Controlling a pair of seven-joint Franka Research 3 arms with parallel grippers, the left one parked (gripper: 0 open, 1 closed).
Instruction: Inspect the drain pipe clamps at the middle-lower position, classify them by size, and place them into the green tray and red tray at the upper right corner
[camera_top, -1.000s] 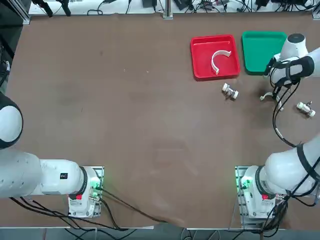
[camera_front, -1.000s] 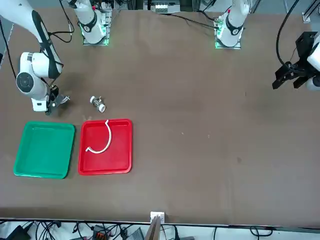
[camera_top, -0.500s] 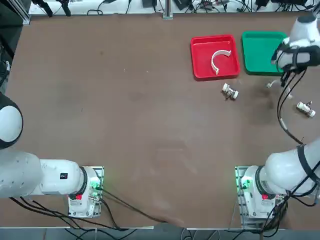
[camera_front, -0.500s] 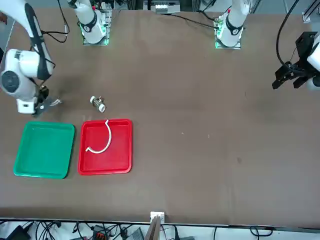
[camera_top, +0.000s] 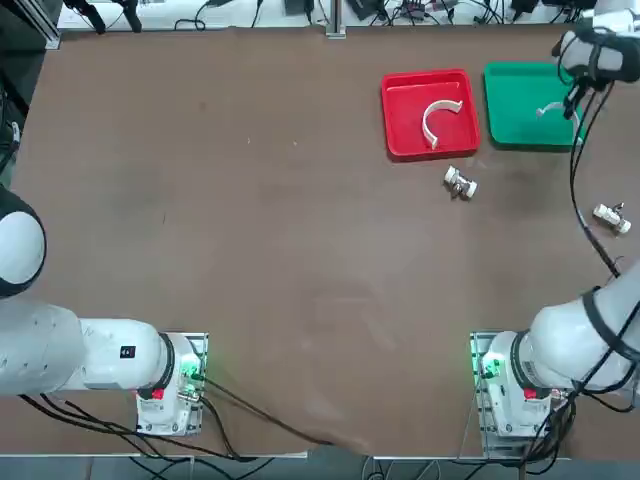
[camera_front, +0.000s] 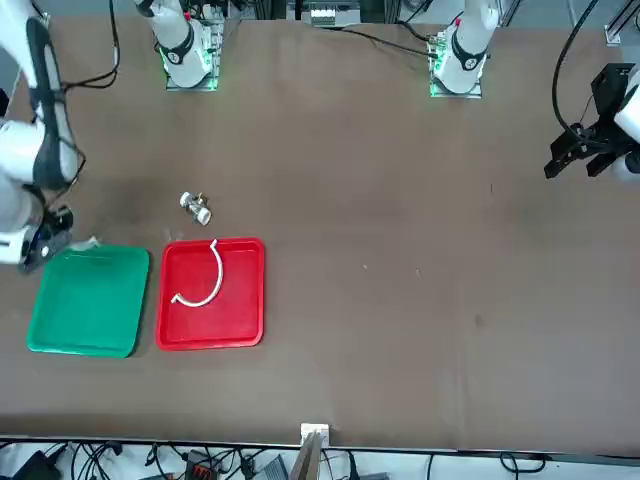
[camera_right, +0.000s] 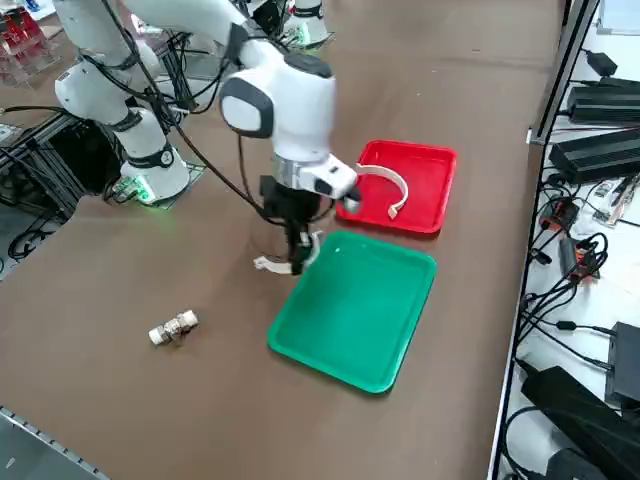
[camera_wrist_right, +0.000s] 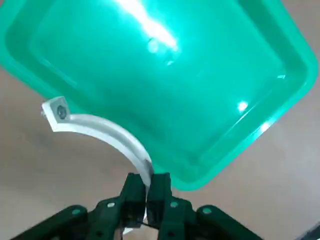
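Observation:
My right gripper (camera_top: 571, 102) is shut on the middle of a thin white drain pipe clamp (camera_top: 549, 109). It holds the clamp (camera_wrist_right: 98, 129) in the air at the edge of the green tray (camera_top: 520, 120). In the right side view the gripper (camera_right: 297, 261) hangs by the rim of the green tray (camera_right: 355, 310) on the robot's side, and the clamp (camera_right: 272, 264) sticks out over the table. The other clamp (camera_top: 441, 120) lies in the red tray (camera_top: 400, 135), beside the green one. Nothing lies in the green tray (camera_wrist_right: 165, 75).
Two small silver metal fittings lie on the table: one fitting (camera_top: 460, 182) just below the red tray, the other fitting (camera_top: 611, 216) near the right edge. Cables run along the table's far edge.
My right gripper has carried the clamp away from the robot, from over the table between the two fittings up to the green tray. Nothing else has moved.

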